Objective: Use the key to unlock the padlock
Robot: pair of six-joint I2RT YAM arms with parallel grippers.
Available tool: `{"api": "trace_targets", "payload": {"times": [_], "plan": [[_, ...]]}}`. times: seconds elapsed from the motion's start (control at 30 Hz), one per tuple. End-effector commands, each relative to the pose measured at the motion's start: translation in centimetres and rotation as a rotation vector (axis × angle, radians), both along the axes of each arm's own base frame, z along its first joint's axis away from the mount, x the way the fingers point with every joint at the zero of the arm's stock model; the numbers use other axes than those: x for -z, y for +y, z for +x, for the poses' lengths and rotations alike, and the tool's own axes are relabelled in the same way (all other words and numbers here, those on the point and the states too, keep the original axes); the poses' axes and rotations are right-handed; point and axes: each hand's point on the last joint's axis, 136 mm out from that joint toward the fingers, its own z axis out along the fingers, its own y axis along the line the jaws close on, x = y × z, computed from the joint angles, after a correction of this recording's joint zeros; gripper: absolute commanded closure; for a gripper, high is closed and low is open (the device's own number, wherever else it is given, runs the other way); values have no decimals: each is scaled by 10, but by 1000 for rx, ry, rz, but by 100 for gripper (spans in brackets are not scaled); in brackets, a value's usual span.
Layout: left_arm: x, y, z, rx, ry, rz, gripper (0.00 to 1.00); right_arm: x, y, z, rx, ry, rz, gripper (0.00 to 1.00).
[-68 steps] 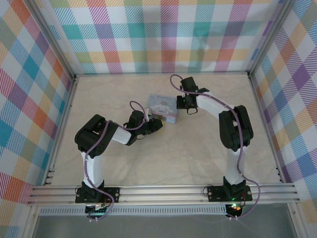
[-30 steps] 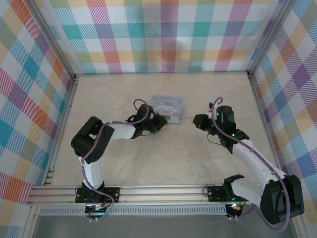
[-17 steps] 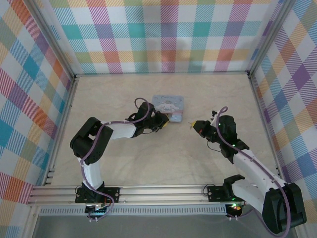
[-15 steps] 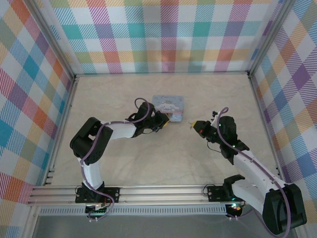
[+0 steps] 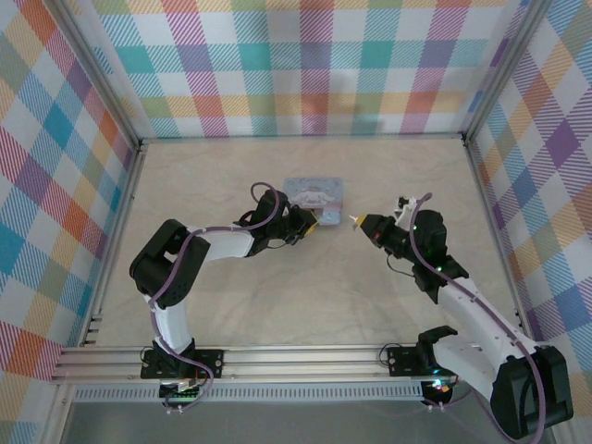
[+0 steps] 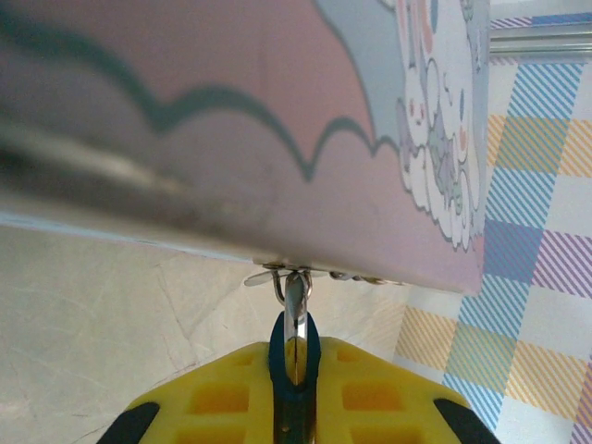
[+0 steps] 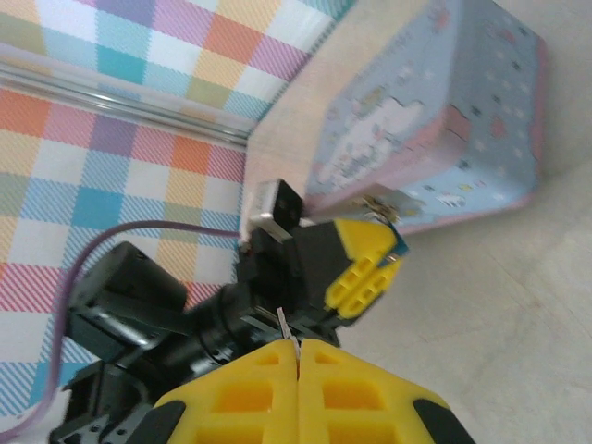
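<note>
Evidently steadies the padlock (image 6: 294,319) for entry: hooked through the small hasp on the front wall of the tin (image 6: 231,139), pinched edge-on in the nearly closed left gripper (image 6: 294,356), presumably to stop any swing or twist under a push. Leaves the tin flat on the table (image 5: 277,296), about mid-table, lock side facing the arms (no sign of a freed shackle from here). Carries the key (image 7: 286,326) in the right gripper (image 7: 298,356), jaws closed tight on it with just a thin blade poking out ahead. Points that blade toward the lock from the right, near but apart, with bare table between. Looks like the line-up step. Cannot make out the keyway at this size, so calls for a slow, level approach.
</note>
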Motion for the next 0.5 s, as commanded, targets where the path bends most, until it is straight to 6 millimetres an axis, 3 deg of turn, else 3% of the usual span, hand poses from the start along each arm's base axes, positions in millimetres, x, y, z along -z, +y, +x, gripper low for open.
{"api": "trace_targets", "payload": {"times": [0.0, 0.2, 0.47], "plan": [[-28, -8, 1, 3, -61, -69, 87, -29, -1, 5, -7, -84, -36, 100], [-27, -7, 0, 2, -62, -71, 87, -59, -7, 17, 9, -111, -60, 100], [-29, -9, 2, 3, -66, -78, 87, -61, -29, 30, 80, -64, 43, 100]]}}
